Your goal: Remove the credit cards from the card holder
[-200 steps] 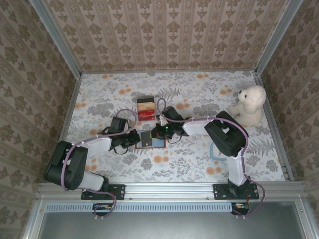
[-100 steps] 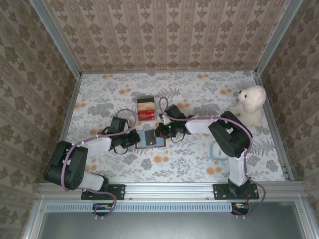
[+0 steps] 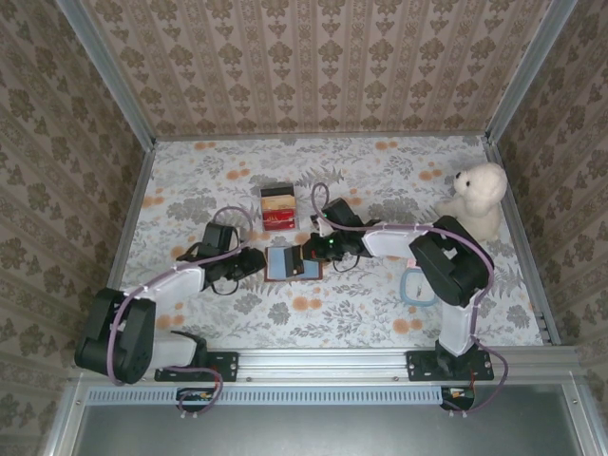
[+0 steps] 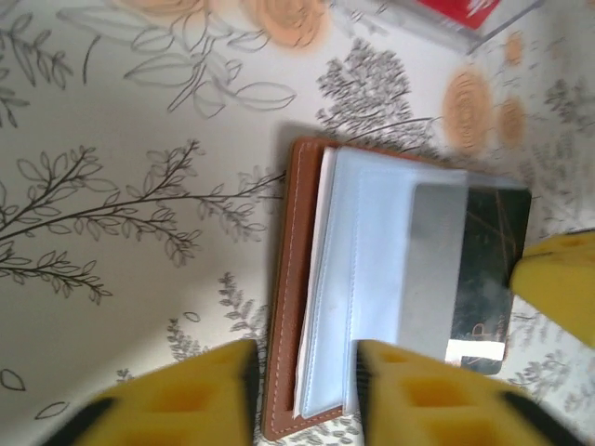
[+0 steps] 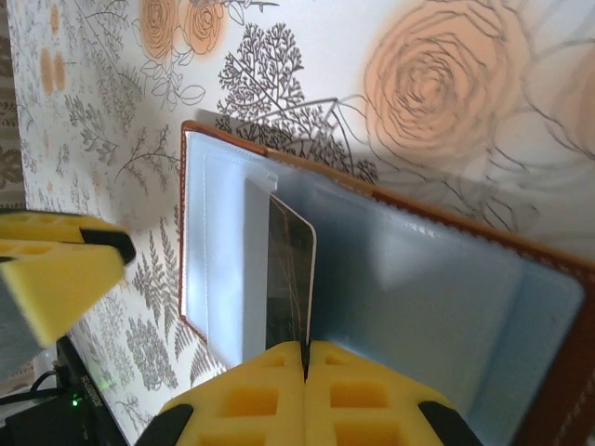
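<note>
Card holder [image 3: 285,263], a brown leather bifold, lies open and flat on the floral worktop [image 3: 190,180], directly between the two arms.

The left gripper [image 3: 255,263] sits just beside the holder's left edge. Seen from its own wrist, its yellow fingers [image 4: 186,404] stand apart, and the holder's stitched brown edge shows in the gap between them. Whether they touch the leather cannot be told.

The right gripper [image 5: 305,358] is at the holder's right side. Its yellow pads are pressed together on the edge of a dark credit card [image 5: 290,279]. The card stands on edge, partly drawn out of a clear plastic pocket [image 4: 372,279] on the holder's bluish-grey inner face.

A small clear plastic box [image 3: 277,207] with black, yellow and red contents rests just beyond the holder, on its far side. A white teddy bear [image 3: 475,201] sits well apart from the holder, to its right by the side wall. A pale blue loop [image 3: 418,287] lies to the holder's right and a little nearer the arm bases, partly hidden by the right arm.
</note>
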